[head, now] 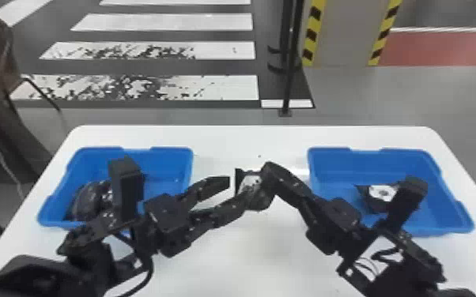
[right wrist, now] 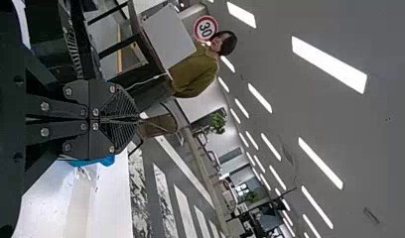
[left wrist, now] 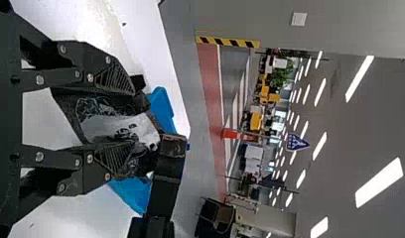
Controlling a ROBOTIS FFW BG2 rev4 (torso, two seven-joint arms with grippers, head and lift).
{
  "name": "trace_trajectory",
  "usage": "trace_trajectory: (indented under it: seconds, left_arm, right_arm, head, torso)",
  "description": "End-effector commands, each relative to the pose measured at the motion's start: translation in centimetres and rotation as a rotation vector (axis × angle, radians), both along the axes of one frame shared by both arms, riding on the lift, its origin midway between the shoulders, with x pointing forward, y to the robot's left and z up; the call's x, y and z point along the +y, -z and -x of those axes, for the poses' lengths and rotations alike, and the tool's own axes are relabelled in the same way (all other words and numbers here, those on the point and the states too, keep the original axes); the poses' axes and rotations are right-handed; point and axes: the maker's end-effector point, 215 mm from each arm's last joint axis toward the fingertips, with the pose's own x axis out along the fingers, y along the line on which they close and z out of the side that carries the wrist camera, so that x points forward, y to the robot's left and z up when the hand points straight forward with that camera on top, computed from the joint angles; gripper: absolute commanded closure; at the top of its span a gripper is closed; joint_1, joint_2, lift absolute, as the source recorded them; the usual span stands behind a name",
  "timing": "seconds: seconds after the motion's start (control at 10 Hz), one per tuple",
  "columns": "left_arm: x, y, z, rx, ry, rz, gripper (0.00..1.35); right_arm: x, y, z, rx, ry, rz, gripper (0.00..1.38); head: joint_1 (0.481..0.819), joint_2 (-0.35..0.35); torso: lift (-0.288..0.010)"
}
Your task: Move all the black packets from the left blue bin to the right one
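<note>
Between the left blue bin and the right blue bin, above the middle of the white tabletop, a black packet with a pale label is hanging. The right claw appears to be pinching its edge, fingers pressed almost flat together. The left claw is standing wide, its fingers reaching around the near part of the packet without, as far as I am judging, squeezing it. So a handover is probably finishing.

Taking twelve as the side farthest from the robot, the next move is hinging on the three o'clock line: the right blue bin is lying that way from the right claw, and the right arm is the nearer one. The left claw is needing clearance towards nine, or it could be snagging the film. The packet's long axis I am not making out.

One labelled packet is already lying in the right blue bin; dark packets are waiting in the left.
</note>
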Motion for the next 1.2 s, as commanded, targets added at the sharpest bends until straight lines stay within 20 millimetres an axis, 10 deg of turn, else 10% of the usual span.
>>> trace_trajectory:
  seconds: [0.0, 0.4, 0.8, 1.0, 1.1]
  left_arm:
    - [0.9, 0.2, 0.1, 0.002, -0.029, 0.015, 0.41]
    - [4.7, -0.3, -0.1, -0.03, -0.109, 0.031, 0.22]
    - [10.0, 0.5, 0.2, -0.01, -0.213, 0.014, 0.22]
    - [12.6, 0.7, 0.2, -0.013, -0.261, -0.017, 0.22]
    - [14.2, 1.0, 0.2, -0.011, -0.289, -0.036, 0.22]
  right_arm:
    - [-1.3, -0.1, -0.7, -0.006, 0.025, 0.01, 1.28]
    - [-11.6, -0.4, -6.4, -0.068, 0.243, 0.151, 1.28]
    - [-19.3, 6.7, -8.8, 0.065, 0.386, 0.218, 1.22]
    - [-20.9, 7.6, -7.9, 0.064, 0.425, 0.224, 0.23]
    - [-21.1, 6.5, -6.3, 0.031, 0.456, 0.24, 0.04]
  head:
    - [0.695, 0.037]
    - [0.695, -0.01]
    - [0.695, -0.08]
    - [0.695, -0.074]
    - [0.695, -0.069]
  torso:
    - [-0.14]
    - [-0.14]
    - [-0.14]
    - [-0.14]
    - [-0.14]
